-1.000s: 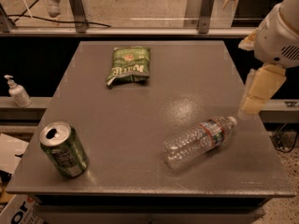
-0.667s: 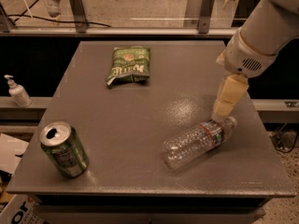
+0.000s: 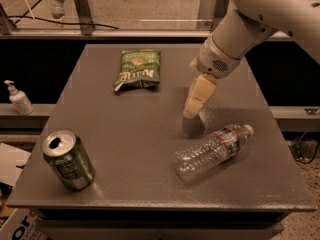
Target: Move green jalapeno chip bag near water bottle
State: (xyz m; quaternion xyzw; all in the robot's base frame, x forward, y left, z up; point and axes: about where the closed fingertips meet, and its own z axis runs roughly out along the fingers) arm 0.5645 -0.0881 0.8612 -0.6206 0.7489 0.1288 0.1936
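The green jalapeno chip bag (image 3: 138, 70) lies flat at the back middle-left of the grey table (image 3: 125, 134). The water bottle (image 3: 214, 151) lies on its side at the front right, white cap pointing right. My gripper (image 3: 192, 110) hangs from the white arm over the table's middle, above the surface, between the bag and the bottle. It is to the right of the bag and just above-left of the bottle. It holds nothing that I can see.
A green soda can (image 3: 68, 160) stands at the front left corner of the table. A small white pump dispenser bottle (image 3: 18, 98) stands on a ledge left of the table. A metal rail and glass run behind the table.
My arm has swung left from the table's right edge over the middle, moving the gripper closer to the chip bag. The bag, bottle and can have not moved.
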